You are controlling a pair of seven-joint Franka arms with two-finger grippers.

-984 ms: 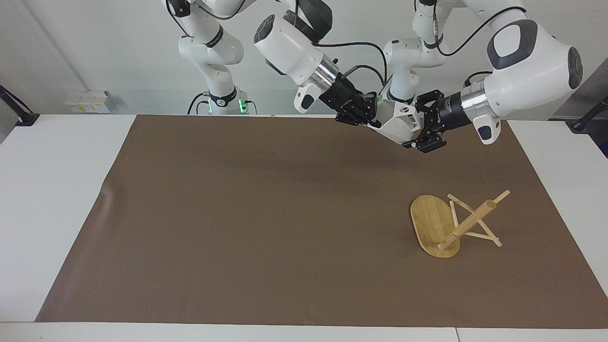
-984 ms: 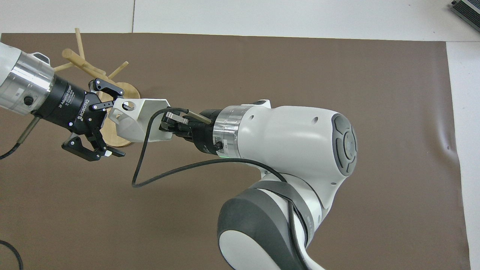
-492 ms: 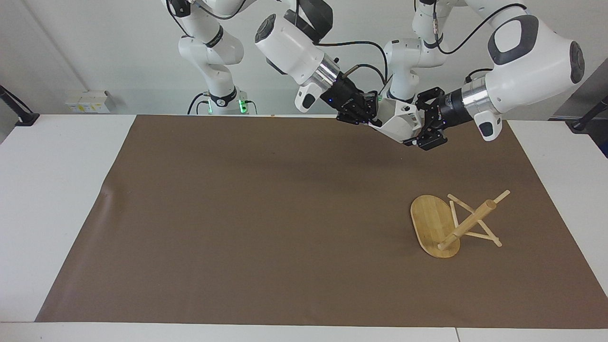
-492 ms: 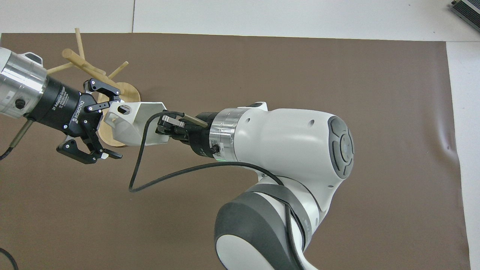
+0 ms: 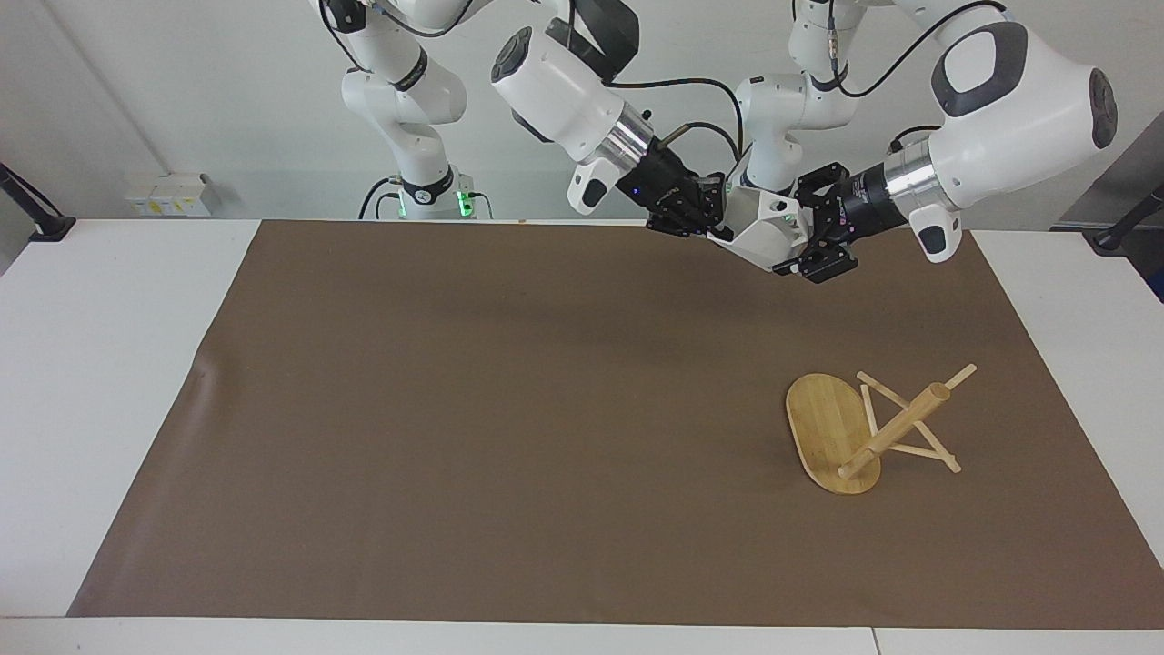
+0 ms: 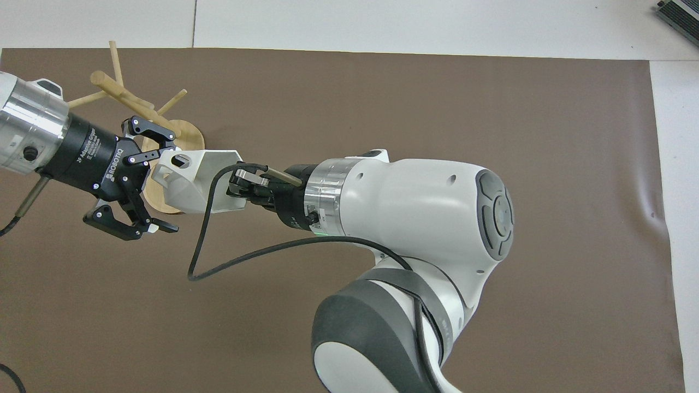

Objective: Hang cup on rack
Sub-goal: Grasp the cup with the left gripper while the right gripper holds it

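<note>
The white faceted cup [image 5: 762,235] hangs in mid-air over the brown mat [image 5: 509,428], clenched by the right gripper [image 5: 714,223]. The left gripper [image 6: 158,185] straddles its pierced handle, fingers spread. The bamboo rack [image 5: 864,432] stands upright — oval base flat on the mat.

Two white robot arms are raised above the table, angled toward each other so their black grippers nearly meet in mid-air. The right gripper [image 5: 714,218] points down toward the left arm's end, its fingertips pinched shut on the rim of the cup [image 5: 762,229]. The left gripper [image 6: 158,183] faces it from the other way, its two fingers [image 6: 150,131] spread wide, one on each side of the cup's handle end.
</note>
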